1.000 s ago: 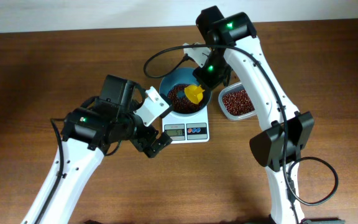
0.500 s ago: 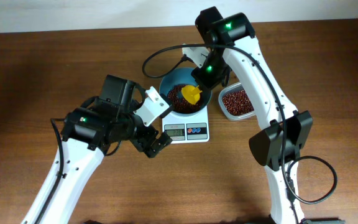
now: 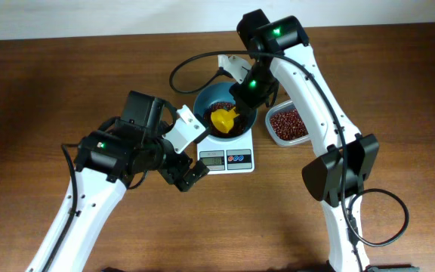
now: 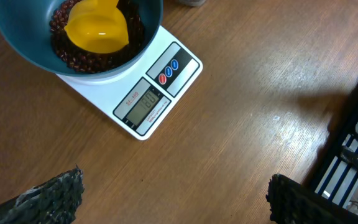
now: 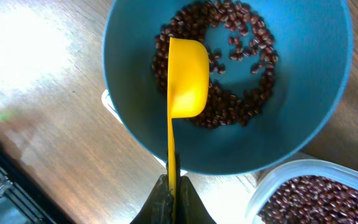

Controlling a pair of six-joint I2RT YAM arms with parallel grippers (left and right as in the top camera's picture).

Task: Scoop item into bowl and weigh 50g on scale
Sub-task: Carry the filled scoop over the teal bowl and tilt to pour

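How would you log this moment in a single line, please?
right gripper: shut on yellow scoop, scoop inside bowl | bowl: on scale, holds beans | left gripper: open, empty, beside scale

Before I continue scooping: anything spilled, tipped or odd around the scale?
Nothing stands out. No beans lie loose on the table; the teal bowl sits on the scale, the right gripper holds the yellow scoop inside it, the clear container stands upright.

You are looking at a robot test bench, most likely in a lab and not a home kitchen. A white left arm [image 3: 89, 202] and a white right arm [image 3: 319, 91], with loose black cable [image 3: 172, 75], stand at a wooden table [image 3: 36, 91] before a plain pale wall [image 3: 89, 15] (only the small kitchen scale [image 3: 225, 159] looks domestic).
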